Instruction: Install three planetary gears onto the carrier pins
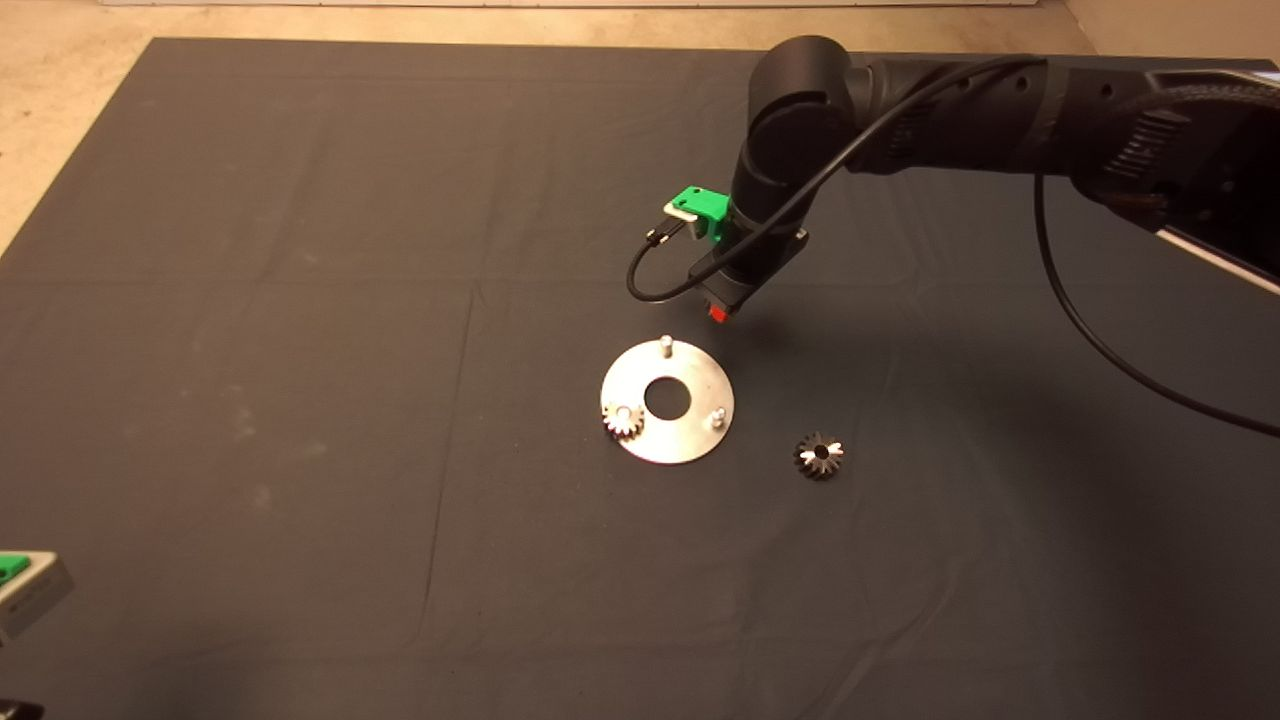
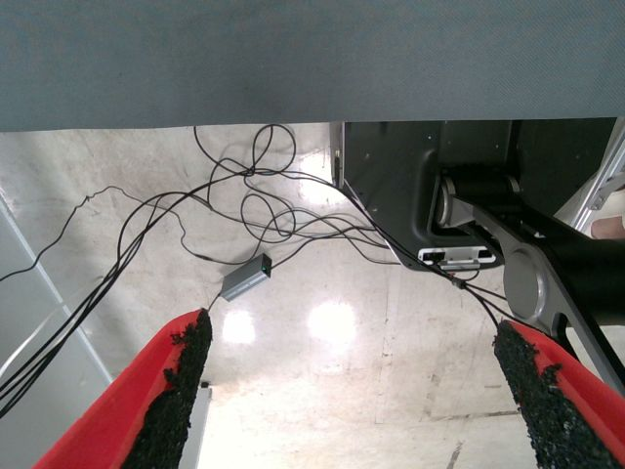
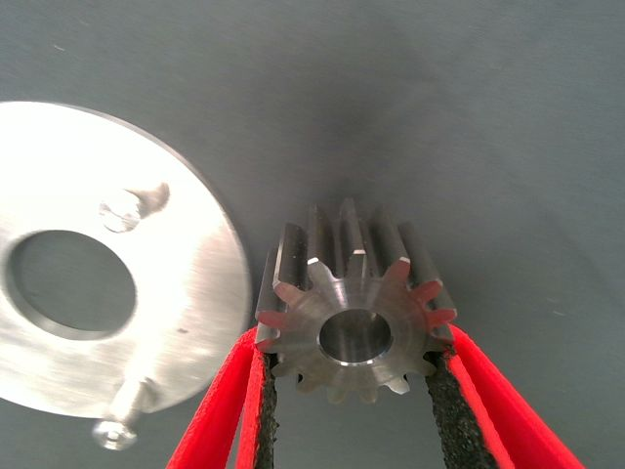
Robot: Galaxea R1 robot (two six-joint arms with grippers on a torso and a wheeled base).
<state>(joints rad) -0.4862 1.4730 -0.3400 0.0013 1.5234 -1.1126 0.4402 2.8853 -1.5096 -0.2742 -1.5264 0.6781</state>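
A: Holding a planetary gear [image 3: 354, 311], the right gripper [image 3: 354, 391] has its two red fingers [image 3: 444, 401] closed onto opposite sides of the teeth, black pads pressed against them, centre hole facing the wrist camera.

B: And where is that gripper over the table [image 1: 300, 300]?

A: In the head view the right gripper [image 1: 718, 312] hangs at the end of the black arm [image 1: 950, 110] reaching in from the right, just beyond the far rim of the carrier disc [image 1: 690, 430]. From the wrist, the held gear sits beside the disc's edge [image 3: 210, 293], not over it.

B: The pins?

A: Three on the disc. The far pin [image 1: 664, 345] stands bare, nearest the gripper. The pin on the right side [image 1: 717, 416] is bare too. The one on the near left already carries a second gear [image 1: 622, 420], which overhangs the rim a little.

B: The third gear?

A: It lies flat on the dark mat [image 1: 819, 455], to the right of the disc and apart from it.

B: And the left arm?

A: Parked. Its gripper [image 1: 25, 590] only shows at the lower left edge. Its fingers [image 2: 181, 391] are spread wide with nothing between them, and the left wrist view looks out at a pale floor with tangled cables [image 2: 234, 195].
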